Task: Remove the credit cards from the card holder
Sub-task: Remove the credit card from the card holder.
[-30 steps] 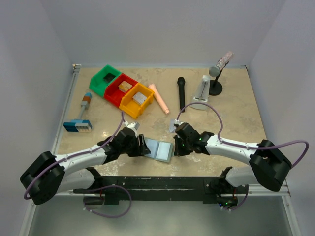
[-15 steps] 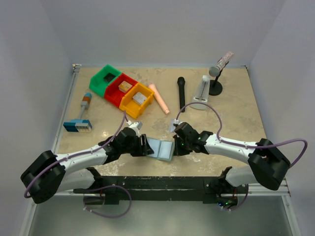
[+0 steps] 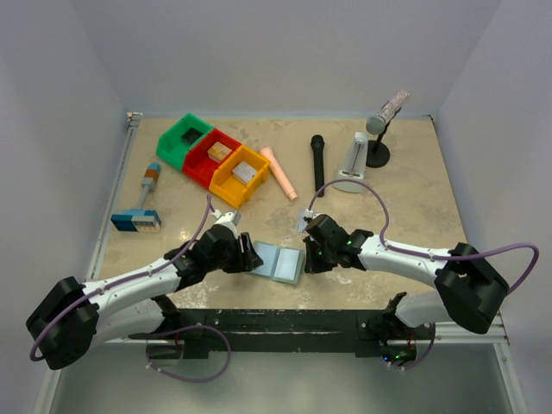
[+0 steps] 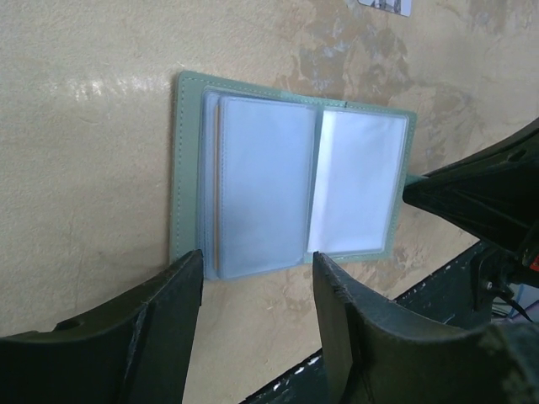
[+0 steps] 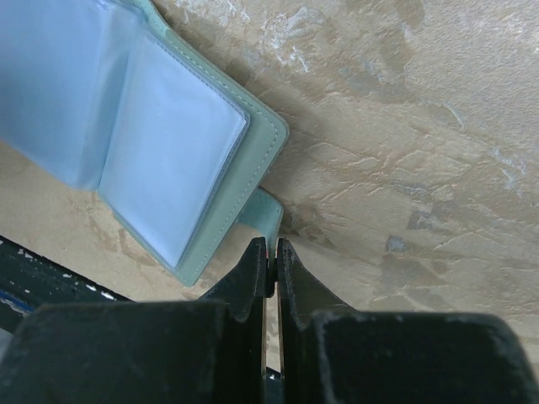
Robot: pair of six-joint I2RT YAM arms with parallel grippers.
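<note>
The pale teal card holder lies open and flat near the table's front edge, its clear pocket pages facing up. A thin tan edge, probably one of the credit cards, shows inside the left pocket. A small silvery-grey card lies on the table just behind the holder. My left gripper is open at the holder's left edge with nothing between its fingers. My right gripper is shut on the holder's closure tab at its right edge.
Green, red and orange bins stand at the back left. Beside them lie a pink cylinder and a black microphone. A blue-and-white striped block sits at the left. The black front rail runs just below the holder.
The holder's left half, tilted up half a second ago, lies flat now. My left arm has risen slightly and its gripper has eased back a little. The right gripper has kept its grip.
</note>
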